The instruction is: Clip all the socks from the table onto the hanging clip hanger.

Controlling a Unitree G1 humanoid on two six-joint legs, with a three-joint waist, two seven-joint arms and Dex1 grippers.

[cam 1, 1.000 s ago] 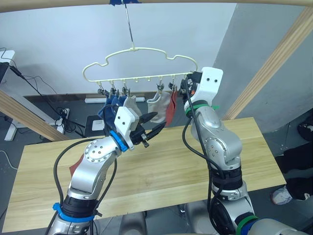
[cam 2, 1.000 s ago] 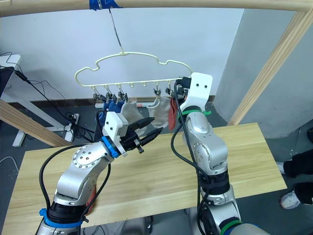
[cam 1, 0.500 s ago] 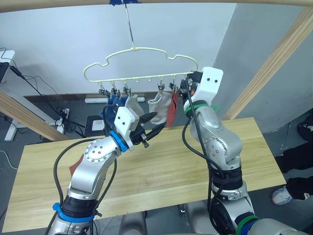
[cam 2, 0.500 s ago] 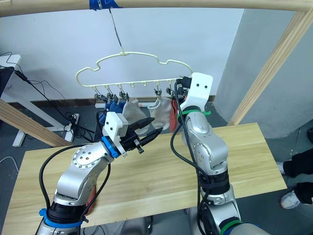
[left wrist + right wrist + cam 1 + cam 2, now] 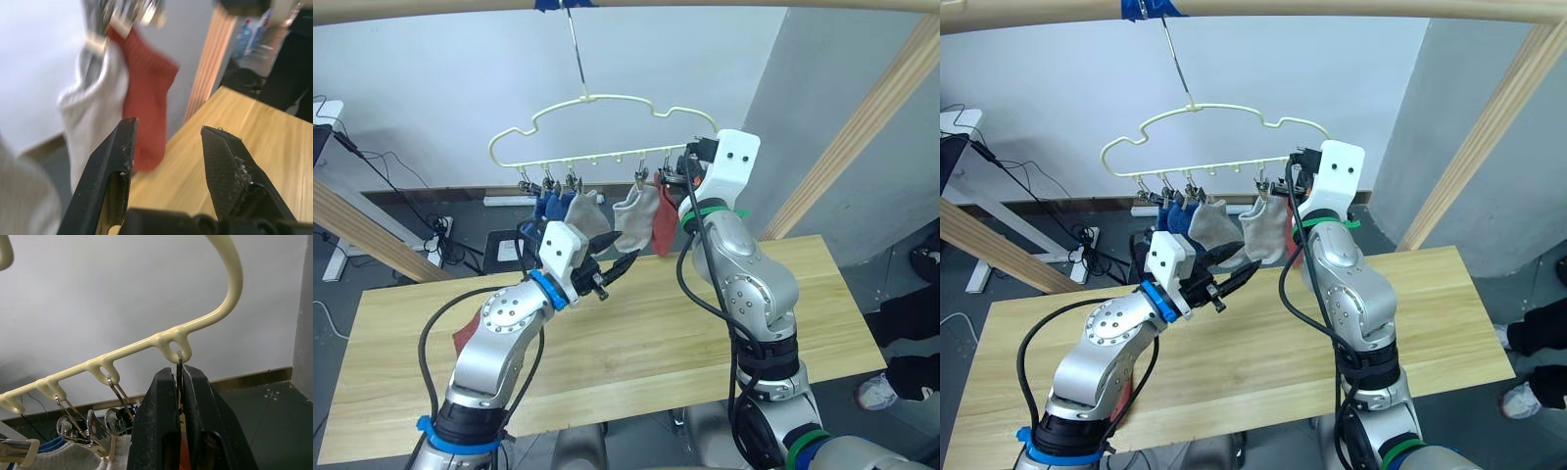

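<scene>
Up top, right hand (image 5: 179, 382) pinching the end clip (image 5: 179, 363) of the clip hanger (image 5: 607, 98), rust-red sock (image 5: 664, 213) hanging just below it, left hand (image 5: 607, 277) half open above the counter (image 5: 636, 323), another rust-red sock (image 5: 465, 333) lying there.

Silver arms, black cables, blue and green bands

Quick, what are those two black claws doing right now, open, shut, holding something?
Left gripper: open, holding nothing.
Right gripper: shut on the end clip of the clip hanger.
</scene>
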